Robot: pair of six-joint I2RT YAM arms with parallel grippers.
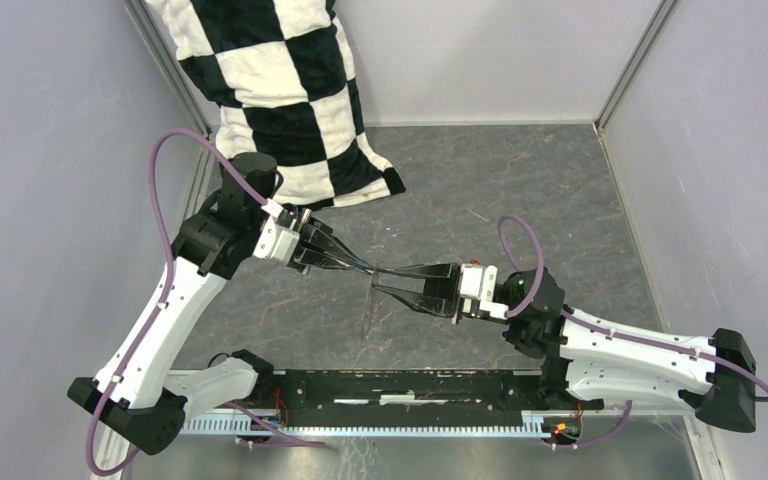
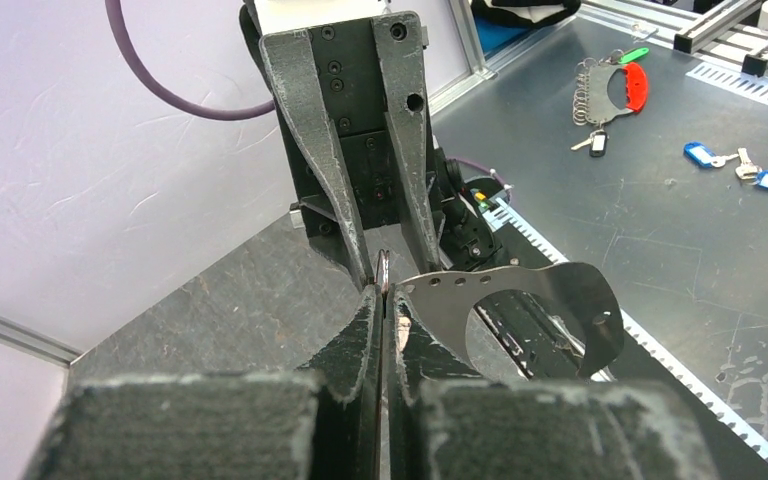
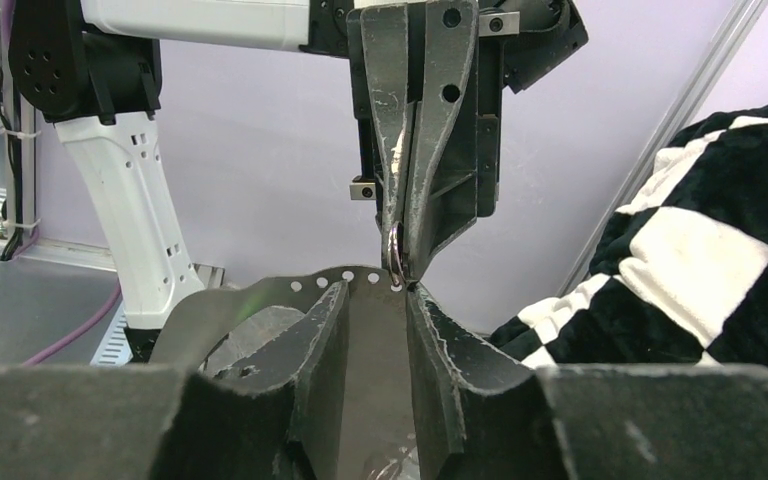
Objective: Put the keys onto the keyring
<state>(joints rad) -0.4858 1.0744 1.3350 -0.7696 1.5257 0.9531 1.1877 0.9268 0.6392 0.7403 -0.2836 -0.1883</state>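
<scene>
Both grippers meet tip to tip above the middle of the slate floor. My left gripper [image 1: 368, 268] [image 2: 383, 300] is shut on a small metal ring [image 3: 394, 250] [image 2: 383, 265] pinched at its very tips. The keys are hidden. The keyring [image 2: 550, 290] [image 3: 190, 315] is a flat grey hoop with a row of holes. It hangs edge-on [image 1: 367, 315] from that pinch point. My right gripper [image 1: 375, 281] [image 3: 375, 290] faces it with jaws partly apart. The hoop's holed band fills the gap between them, and I cannot make out contact.
A black-and-white checkered pillow [image 1: 280, 80] [image 3: 720, 250] leans at the back left. Purple walls enclose the slate floor [image 1: 520, 180]. A black rail [image 1: 410, 385] runs along the near edge. Blue tags [image 2: 705, 153] and a red-handled bunch [image 2: 610, 90] lie on a metal bench outside.
</scene>
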